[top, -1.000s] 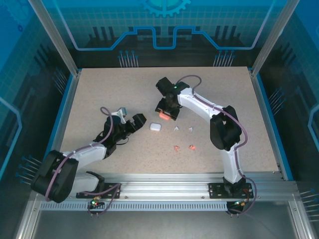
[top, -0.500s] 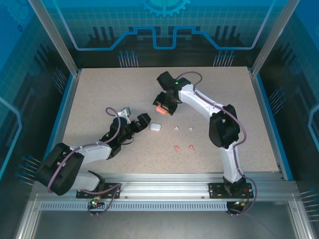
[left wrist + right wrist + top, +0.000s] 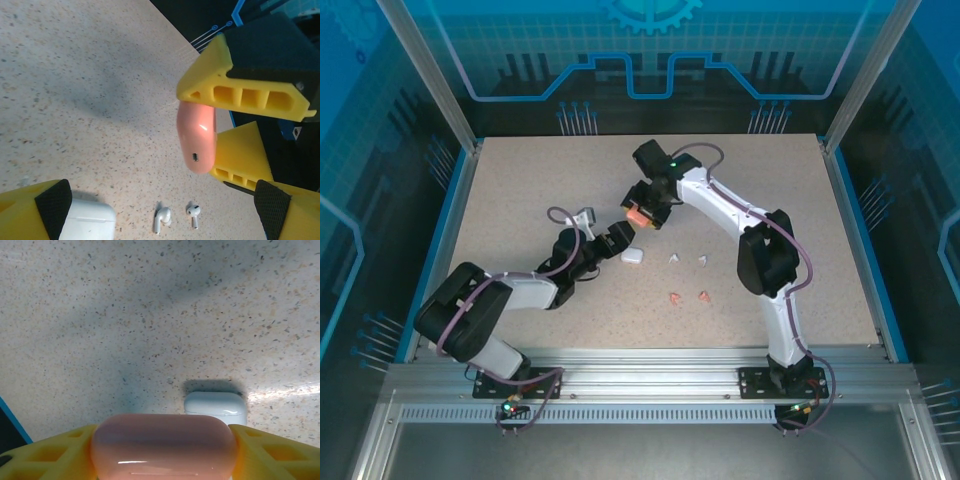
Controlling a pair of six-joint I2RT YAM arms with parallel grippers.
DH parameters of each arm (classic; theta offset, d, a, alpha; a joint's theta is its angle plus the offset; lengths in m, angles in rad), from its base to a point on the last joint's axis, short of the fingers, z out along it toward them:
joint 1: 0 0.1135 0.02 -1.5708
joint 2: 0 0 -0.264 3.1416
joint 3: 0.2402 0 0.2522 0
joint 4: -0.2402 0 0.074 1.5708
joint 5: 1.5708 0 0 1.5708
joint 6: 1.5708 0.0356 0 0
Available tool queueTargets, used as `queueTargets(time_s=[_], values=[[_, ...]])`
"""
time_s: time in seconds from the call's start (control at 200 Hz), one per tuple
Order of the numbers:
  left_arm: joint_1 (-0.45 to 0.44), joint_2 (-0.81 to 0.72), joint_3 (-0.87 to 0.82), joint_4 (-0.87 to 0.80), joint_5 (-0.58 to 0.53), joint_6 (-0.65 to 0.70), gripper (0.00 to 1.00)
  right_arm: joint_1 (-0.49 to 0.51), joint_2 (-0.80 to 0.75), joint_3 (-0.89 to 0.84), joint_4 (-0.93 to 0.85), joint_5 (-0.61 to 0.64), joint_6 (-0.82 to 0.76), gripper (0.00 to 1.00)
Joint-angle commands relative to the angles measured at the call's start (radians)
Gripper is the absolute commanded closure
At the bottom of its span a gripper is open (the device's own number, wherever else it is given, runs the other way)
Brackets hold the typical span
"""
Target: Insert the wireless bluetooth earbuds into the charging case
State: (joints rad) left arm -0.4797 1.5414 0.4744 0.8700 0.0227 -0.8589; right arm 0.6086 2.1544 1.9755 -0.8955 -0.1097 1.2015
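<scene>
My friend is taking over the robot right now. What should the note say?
The left gripper is open and empty, next to the white case on the table.
The right gripper is shut on the pink case, held above the table.
Two white earbuds and two pink earbuds lie loose, right of the white case.
Done: pink case in hand. Left: put all four earbuds in.

Work surface is a beige speckled tabletop (image 3: 520, 190), edged left and right by blue trim (image 3: 448, 225). Extruded aluminium rails (image 3: 650, 385) run along the near edge, with slanted aluminium posts (image 3: 425, 70) at the rear corners. Enclosure walls are blue panels (image 3: 650, 50) printed with circuit and gear graphics.
</scene>
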Motion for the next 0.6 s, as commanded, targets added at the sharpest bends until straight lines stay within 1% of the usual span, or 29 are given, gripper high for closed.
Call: queueTargets(time_s=[0.0, 0.18, 0.32, 0.455, 0.595], values=[[-0.015, 0.019, 0.042, 0.072, 0.005, 0.016, 0.02, 0.008, 0.031, 0.032, -0.005, -0.029, 0.021, 0.36], [-0.016, 0.054, 0.061, 0.089, -0.002, 0.007, 0.04, 0.012, 0.036, 0.038, -0.001, -0.041, 0.027, 0.36], [-0.016, 0.073, 0.073, 0.098, -0.001, 0.006, 0.11, 0.015, 0.038, 0.042, -0.002, -0.042, 0.026, 0.36], [-0.015, 0.087, 0.084, 0.098, 0.001, 0.002, 0.19, 0.019, 0.039, 0.04, 0.0, -0.047, 0.029, 0.36], [-0.017, 0.1, 0.092, 0.099, 0.001, -0.003, 0.25, 0.022, 0.038, 0.04, 0.0, -0.048, 0.028, 0.36]])
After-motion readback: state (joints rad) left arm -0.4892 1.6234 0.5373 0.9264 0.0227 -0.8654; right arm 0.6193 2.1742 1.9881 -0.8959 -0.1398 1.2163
